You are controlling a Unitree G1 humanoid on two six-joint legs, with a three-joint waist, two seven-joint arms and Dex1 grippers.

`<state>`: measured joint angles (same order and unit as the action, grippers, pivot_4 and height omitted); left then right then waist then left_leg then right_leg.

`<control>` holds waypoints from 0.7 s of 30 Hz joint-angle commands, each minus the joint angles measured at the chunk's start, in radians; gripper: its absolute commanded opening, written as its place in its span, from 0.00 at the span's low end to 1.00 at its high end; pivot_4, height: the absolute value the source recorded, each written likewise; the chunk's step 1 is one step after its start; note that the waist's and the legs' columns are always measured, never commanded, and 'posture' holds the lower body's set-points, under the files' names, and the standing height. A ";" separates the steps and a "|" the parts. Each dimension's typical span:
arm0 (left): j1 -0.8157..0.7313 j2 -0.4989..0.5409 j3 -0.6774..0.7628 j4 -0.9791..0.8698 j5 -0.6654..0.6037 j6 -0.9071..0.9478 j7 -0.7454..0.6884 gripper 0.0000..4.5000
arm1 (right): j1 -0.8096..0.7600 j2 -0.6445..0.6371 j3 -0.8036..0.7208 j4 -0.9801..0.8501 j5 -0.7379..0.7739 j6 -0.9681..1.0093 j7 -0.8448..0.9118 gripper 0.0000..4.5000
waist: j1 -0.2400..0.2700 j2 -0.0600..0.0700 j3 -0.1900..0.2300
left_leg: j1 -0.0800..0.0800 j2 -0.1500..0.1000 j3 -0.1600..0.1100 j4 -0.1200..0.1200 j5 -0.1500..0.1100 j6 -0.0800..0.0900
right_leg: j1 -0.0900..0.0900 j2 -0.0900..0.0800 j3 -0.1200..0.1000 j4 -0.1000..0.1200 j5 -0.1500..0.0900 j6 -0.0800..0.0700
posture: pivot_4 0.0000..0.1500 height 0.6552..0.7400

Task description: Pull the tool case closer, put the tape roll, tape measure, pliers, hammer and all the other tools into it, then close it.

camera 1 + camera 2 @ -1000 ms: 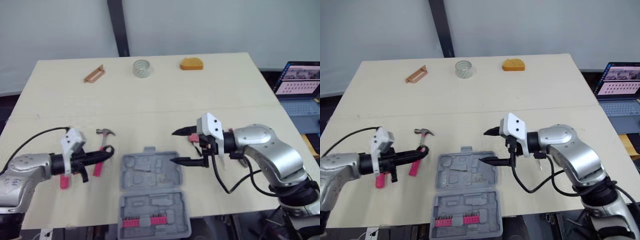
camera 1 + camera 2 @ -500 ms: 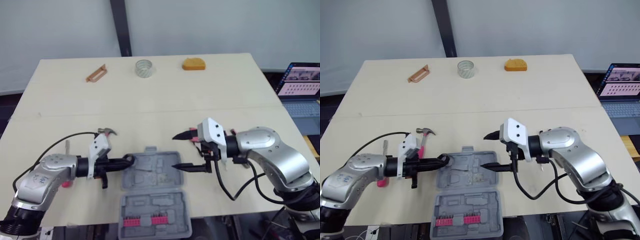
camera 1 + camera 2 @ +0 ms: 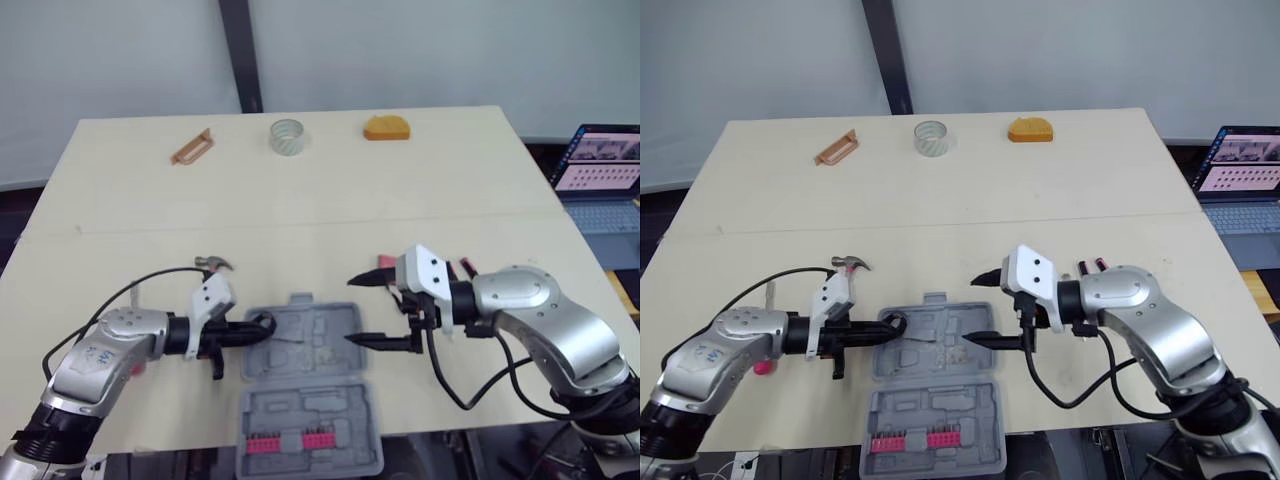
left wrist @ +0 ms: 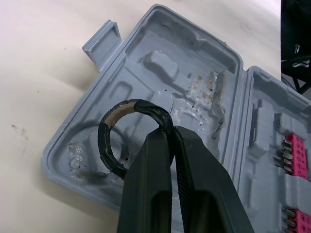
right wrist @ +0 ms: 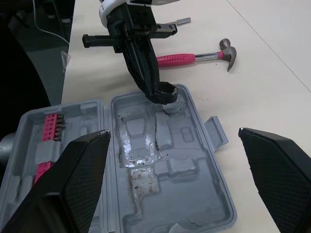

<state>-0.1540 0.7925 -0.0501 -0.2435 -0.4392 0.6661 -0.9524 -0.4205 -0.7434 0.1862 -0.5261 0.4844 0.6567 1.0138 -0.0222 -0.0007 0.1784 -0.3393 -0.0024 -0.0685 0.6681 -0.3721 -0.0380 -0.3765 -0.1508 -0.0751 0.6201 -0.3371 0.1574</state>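
A tape roll [image 4: 104, 153], pinched by the left end effector [image 4: 167, 133], is held over the open tool case [image 3: 330, 420] at lower centre, while the right end effector [image 3: 349, 311] is spread wide and the hammer [image 5: 194, 57] is left unpacked.

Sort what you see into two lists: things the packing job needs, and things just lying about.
Job: case, tape roll in left hand, hammer, tape measure.
Lying about: laptop, clear roll.

Left of the case [image 3: 305, 400], the hammer's [image 3: 212, 265] handle hides behind the left arm [image 3: 110, 350]; right of it, the right arm [image 3: 530, 310] covers most of the pliers [image 3: 457, 269].
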 commanded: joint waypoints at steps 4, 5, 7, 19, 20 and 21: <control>-0.012 -0.011 -0.005 0.025 0.032 -0.033 0.006 0.01 | 0.005 -0.015 -0.040 -0.044 0.015 -0.011 -0.008 1.00 | 0.001 0.000 0.000 | 0.000 0.000 0.000 0.000 0.000 0.000 | 0.000 0.000 0.000 0.000 0.000 0.000 | 1.00 1.00; -0.012 -0.013 -0.006 0.029 0.034 -0.037 0.005 0.01 | 0.005 -0.015 -0.040 -0.044 0.015 -0.011 -0.009 1.00 | 0.001 0.000 0.000 | 0.000 0.000 0.000 0.000 0.000 0.000 | 0.000 0.000 0.000 0.000 0.000 0.000 | 1.00 1.00; -0.014 -0.016 -0.010 0.043 0.039 -0.047 0.003 0.01 | 0.005 -0.015 -0.039 -0.045 0.015 -0.010 -0.011 1.00 | 0.001 0.000 0.000 | 0.000 0.000 0.000 0.000 0.000 0.000 | 0.000 0.000 0.000 0.000 0.000 0.000 | 1.00 1.00; -0.035 -0.047 -0.027 0.139 0.093 -0.124 -0.012 0.01 | 0.008 -0.016 -0.043 -0.050 0.021 -0.004 -0.022 1.00 | 0.001 0.000 0.000 | 0.000 0.000 0.000 0.000 0.000 0.000 | 0.000 0.000 0.000 0.000 0.000 0.000 | 1.00 1.00; -0.035 -0.049 -0.028 0.145 0.096 -0.130 -0.014 0.01 | 0.009 -0.017 -0.043 -0.050 0.022 -0.003 -0.023 1.00 | 0.001 0.000 0.000 | 0.000 0.000 0.000 0.000 0.000 0.000 | 0.000 0.000 0.000 0.000 0.000 0.000 | 1.00 1.00; -0.034 -0.051 -0.029 0.150 0.099 -0.135 -0.016 0.01 | 0.009 -0.017 -0.043 -0.051 0.023 -0.003 -0.023 1.00 | 0.000 0.000 0.000 | 0.000 0.000 0.000 0.000 0.000 0.000 | 0.000 0.000 0.000 0.000 0.000 0.000 | 1.00 1.00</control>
<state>-0.1877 0.7434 -0.0821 -0.0968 -0.3452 0.5513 -0.9580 -0.4105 -0.7496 0.1861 -0.5295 0.4901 0.6568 0.9981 -0.0218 -0.0007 0.1784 -0.3393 -0.0024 -0.0684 0.6684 -0.3721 -0.0380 -0.3765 -0.1508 -0.0752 0.6203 -0.3371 0.1574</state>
